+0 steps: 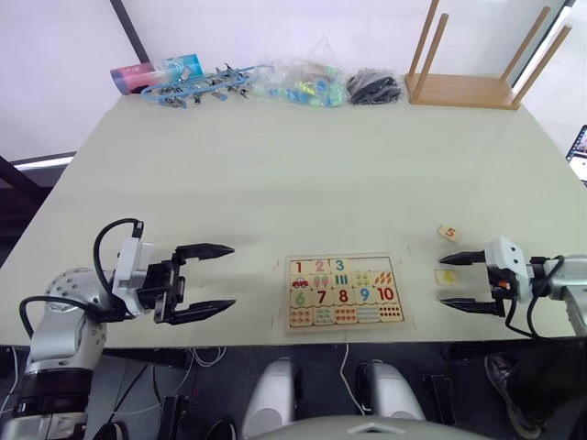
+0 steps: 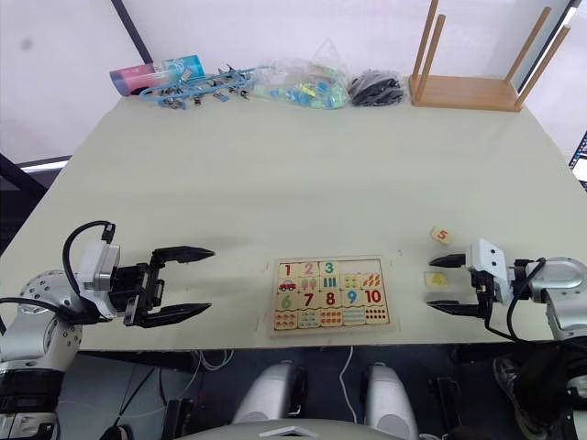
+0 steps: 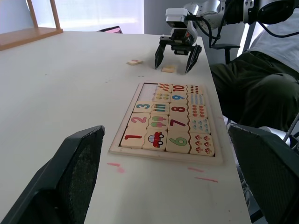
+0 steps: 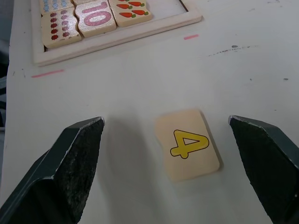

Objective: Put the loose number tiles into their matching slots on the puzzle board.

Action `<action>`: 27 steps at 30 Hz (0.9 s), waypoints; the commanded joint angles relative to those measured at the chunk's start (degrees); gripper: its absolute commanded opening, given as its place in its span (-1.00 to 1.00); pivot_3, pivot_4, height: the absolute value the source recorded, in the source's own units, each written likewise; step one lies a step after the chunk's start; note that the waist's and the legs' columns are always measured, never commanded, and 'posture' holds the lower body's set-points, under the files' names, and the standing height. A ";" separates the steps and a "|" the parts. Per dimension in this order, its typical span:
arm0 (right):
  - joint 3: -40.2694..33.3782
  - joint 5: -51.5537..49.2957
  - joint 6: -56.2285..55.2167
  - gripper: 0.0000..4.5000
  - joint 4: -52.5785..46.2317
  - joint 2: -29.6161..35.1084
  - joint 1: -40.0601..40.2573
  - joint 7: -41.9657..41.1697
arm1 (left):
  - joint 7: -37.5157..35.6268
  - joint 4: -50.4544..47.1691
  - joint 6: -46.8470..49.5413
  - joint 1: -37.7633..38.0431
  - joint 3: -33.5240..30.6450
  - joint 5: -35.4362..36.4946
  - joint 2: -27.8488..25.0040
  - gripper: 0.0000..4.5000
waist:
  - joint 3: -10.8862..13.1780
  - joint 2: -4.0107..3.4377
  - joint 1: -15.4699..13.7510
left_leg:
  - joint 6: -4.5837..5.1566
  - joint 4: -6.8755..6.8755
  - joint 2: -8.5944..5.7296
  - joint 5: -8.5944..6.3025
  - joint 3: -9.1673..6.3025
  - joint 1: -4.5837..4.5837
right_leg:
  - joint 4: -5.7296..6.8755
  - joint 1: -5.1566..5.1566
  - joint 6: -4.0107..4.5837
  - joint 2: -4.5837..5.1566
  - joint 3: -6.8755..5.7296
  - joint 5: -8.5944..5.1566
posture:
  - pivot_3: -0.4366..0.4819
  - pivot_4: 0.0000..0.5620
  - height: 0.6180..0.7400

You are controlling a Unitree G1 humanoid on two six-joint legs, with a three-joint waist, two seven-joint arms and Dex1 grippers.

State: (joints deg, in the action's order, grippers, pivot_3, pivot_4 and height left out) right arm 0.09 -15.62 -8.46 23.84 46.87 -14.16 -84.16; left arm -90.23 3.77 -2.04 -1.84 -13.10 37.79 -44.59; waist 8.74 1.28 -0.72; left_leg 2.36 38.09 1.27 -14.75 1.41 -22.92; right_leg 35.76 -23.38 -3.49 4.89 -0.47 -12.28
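Observation:
The puzzle board (image 1: pixel 344 291) lies near the table's front edge, between my two grippers. Its top row holds the red 1, pink 2 and green 3. The two matching slots (image 3: pixel 148 92) beside the 3 are bare wood. A loose number tile with a yellow 4 (image 4: pixel 187 144) lies flat on the table right of the board. My right gripper (image 1: pixel 449 280) is open and straddles this tile, with both fingers apart from it. The orange 5 tile (image 1: pixel 448 232) lies a little farther back. My left gripper (image 1: pixel 232 275) hangs open and holds nothing, left of the board.
Along the table's far edge lie a wooden rack (image 1: pixel 463 90), a black bundle (image 1: pixel 374 88), a clear bag of coloured pieces (image 1: pixel 298 82), blue parts (image 1: pixel 197 87) and a pink-and-blue tube (image 1: pixel 156 71). A person's leg (image 3: pixel 252 88) is beside the table near my right arm.

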 commanded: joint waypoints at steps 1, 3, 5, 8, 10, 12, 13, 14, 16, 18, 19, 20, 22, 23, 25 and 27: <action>0.12 0.68 -1.31 0.75 0.45 0.58 -0.96 -0.68 | -0.50 -1.32 -0.31 -0.06 -1.87 0.60 -0.50 1.00 | 0.00 0.00 0.01 | 0.00 0.00 0.00 0.00 0.00 0.00 | 0.01 0.00 0.00 0.00 0.00 0.00 | -0.05 -0.47 1.00; 0.37 1.22 -2.25 0.41 1.28 1.01 -1.34 -1.31 | -0.54 -1.21 -0.34 -0.20 -1.78 0.56 -0.46 1.00 | 0.00 0.00 -0.05 | 0.00 0.00 0.00 0.00 -0.01 0.01 | 0.03 0.00 0.00 -0.01 0.00 0.00 | -0.05 -0.47 1.00; 0.73 2.00 -3.80 -0.03 2.34 1.48 -1.64 -2.02 | -0.61 -1.16 -0.33 -0.34 -1.70 0.56 -0.43 1.00 | 0.00 0.00 -0.07 | 0.00 0.00 0.00 0.00 -0.01 0.01 | 0.03 0.00 0.00 -0.01 -0.01 0.00 | -0.05 -0.47 1.00; 1.13 2.78 -5.80 -0.16 3.46 1.62 -1.95 -2.48 | -0.75 -1.00 -0.29 -0.56 -1.66 0.58 -0.47 1.00 | 0.00 0.00 -0.07 | 0.00 0.01 0.00 0.00 -0.01 0.01 | 0.03 0.01 0.01 -0.01 0.00 0.00 | -0.05 -0.47 1.00; 1.35 3.29 -7.01 -0.16 4.25 1.60 -2.16 -2.55 | -0.80 -0.89 -0.27 -0.70 -1.62 0.56 -0.49 1.00 | 0.00 0.00 -0.05 | 0.00 0.01 -0.01 0.00 -0.01 0.01 | 0.03 0.01 0.01 -0.01 -0.01 0.00 | -0.05 -0.47 1.00; 1.75 3.91 -8.37 -0.16 5.26 1.62 -2.40 -2.62 | -0.83 -0.87 -0.24 -0.77 -1.57 0.54 -0.50 1.00 | 0.00 0.00 -0.06 | 0.00 0.03 -0.01 0.00 0.00 0.02 | 0.03 0.02 0.00 -0.01 0.00 0.00 | -0.05 -0.47 1.00; 1.91 4.13 -8.86 -0.16 5.69 1.60 -2.54 -2.64 | -0.84 -0.84 -0.23 -0.83 -1.54 0.53 -0.50 1.00 | 0.00 0.00 -0.07 | 0.00 0.05 -0.01 0.00 -0.01 0.02 | 0.03 0.03 0.01 -0.01 -0.01 0.00 | -0.05 -0.47 1.00; 2.04 4.46 -9.63 -0.16 6.34 1.54 -2.70 -2.54 | -0.84 -0.94 -0.16 -0.82 -1.53 0.56 -0.53 1.00 | 0.00 0.00 -0.07 | 0.00 0.07 -0.01 0.00 -0.01 0.02 | 0.04 0.04 0.00 -0.01 -0.01 0.00 | -0.05 -0.47 1.00; 2.11 4.80 -10.63 -0.16 7.35 1.33 -3.08 -2.24 | -0.86 -0.96 -0.09 -0.91 -1.50 0.58 -0.55 1.00 | 0.00 0.00 -0.06 | 0.00 0.12 -0.01 0.00 -0.04 0.05 | 0.04 0.12 0.00 -0.01 -0.01 0.00 | -0.05 -0.47 1.00; 2.30 4.92 -11.49 -0.16 8.40 1.20 -3.52 -2.23 | -0.89 -0.93 -0.09 -0.99 -1.43 0.55 -0.55 1.00 | 0.00 0.00 -0.07 | 0.00 0.17 -0.01 0.00 -0.07 0.10 | 0.04 0.17 0.00 -0.01 -0.01 0.00 | -0.05 -0.47 1.00; 2.42 5.08 -12.03 -0.16 8.94 1.17 -3.70 -2.20 | -0.89 -0.98 -0.08 -0.97 -1.40 0.55 -0.52 1.00 | 0.00 0.00 -0.08 | 0.00 0.18 -0.01 0.00 -0.08 0.10 | 0.04 0.17 0.00 -0.01 -0.01 0.00 | -0.05 -0.47 1.00; 2.51 5.18 -12.48 -0.16 9.38 1.16 -3.78 -2.26 | -0.89 -1.08 -0.07 -0.90 -1.38 0.58 -0.48 1.00 | 0.00 0.00 -0.07 | 0.00 0.19 -0.01 0.00 -0.09 0.12 | 0.04 0.18 0.00 -0.01 -0.01 0.00 | -0.05 -0.47 1.00; 2.63 5.20 -13.24 -0.41 10.31 1.12 -4.04 -2.50 | -0.89 -1.19 -0.03 -0.87 -1.32 0.61 -0.42 1.00 | -0.01 0.02 -0.06 | 0.00 0.22 0.00 0.00 -0.10 0.15 | 0.04 0.20 -0.01 0.00 -0.01 0.01 | -0.05 -0.47 1.00; 2.67 5.19 -13.56 -0.51 10.73 1.11 -4.18 -2.63 | -0.89 -1.18 -0.01 -0.91 -1.27 0.61 -0.40 1.00 | -0.02 0.04 -0.04 | 0.00 0.22 0.00 0.00 -0.10 0.17 | 0.04 0.22 -0.01 0.00 -0.01 0.01 | -0.05 -0.47 1.00; 2.71 5.23 -14.23 -0.54 11.47 1.10 -4.39 -2.75 | -0.90 -1.14 -0.04 -0.94 -1.23 0.59 -0.35 1.00 | -0.02 0.04 -0.05 | 0.00 0.23 0.00 0.00 -0.11 0.19 | 0.04 0.26 -0.01 0.00 -0.01 0.01 | -0.05 -0.47 1.00; 2.74 5.33 -14.91 -0.54 12.32 1.11 -4.71 -2.83 | -0.80 -1.24 -0.02 -0.97 -1.10 0.56 -0.21 1.00 | -0.03 0.04 -0.06 | 0.00 0.24 0.00 0.00 -0.12 0.20 | 0.04 0.27 0.00 0.00 -0.01 0.01 | -0.05 -0.47 1.00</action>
State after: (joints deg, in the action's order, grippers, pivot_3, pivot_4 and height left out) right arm 2.14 -12.38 -22.98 34.23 47.32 -19.24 -87.19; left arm -90.26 3.78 -1.94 -2.26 -13.16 37.78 -44.60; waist 8.71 1.32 -0.78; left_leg 2.36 38.33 1.27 -14.75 1.28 -22.72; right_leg 35.80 -23.11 -3.49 4.89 -0.48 -12.27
